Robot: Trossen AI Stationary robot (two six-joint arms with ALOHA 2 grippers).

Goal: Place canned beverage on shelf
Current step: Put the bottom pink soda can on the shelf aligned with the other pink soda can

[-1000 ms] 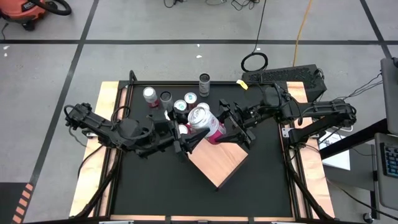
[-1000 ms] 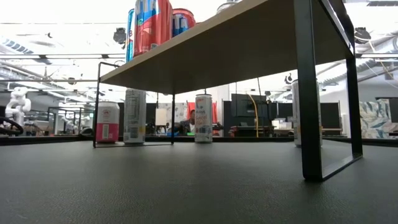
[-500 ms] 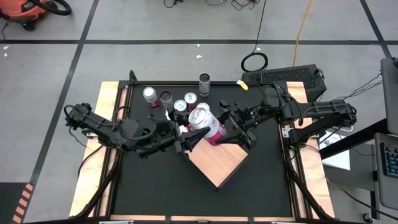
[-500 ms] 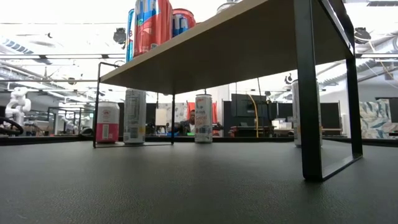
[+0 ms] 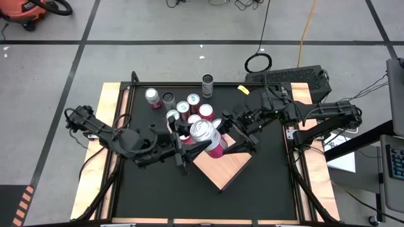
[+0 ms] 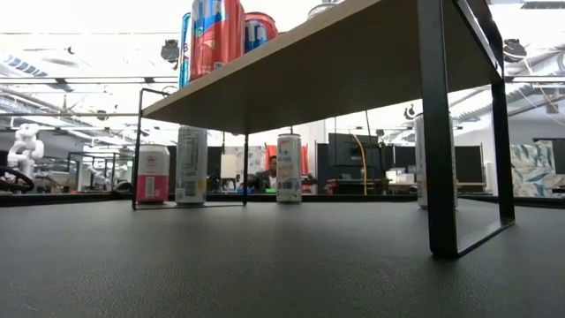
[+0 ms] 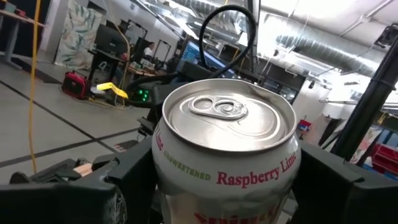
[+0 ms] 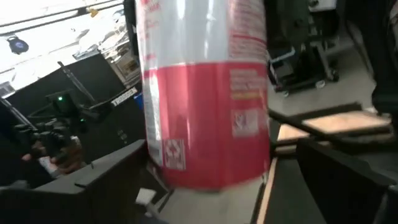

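The left gripper (image 5: 189, 146) has the pink and white raspberry-lime can (image 5: 207, 135) clamped between its two dark fingers (image 7: 93, 186), and the left wrist view looks straight onto the silver top with its pull tab, a finger on either side of the can. The can hangs tilted above the middle of the shelf (image 5: 226, 165), the pale wooden slab set cornerwise on the black table (image 5: 158, 195). Just across the can sits the right gripper (image 5: 235, 133), its fingers spread wide and clear of the can; in the right wrist view the can's red lower half fills the gap between them, with space on both sides. Farther back, a cluster of other cans (image 5: 189, 106) stands at the far side of the table. From table height, red and blue cans (image 6: 216, 35) show on the shelf top, and more cans (image 6: 190, 165) stand on the table beyond its black legs.
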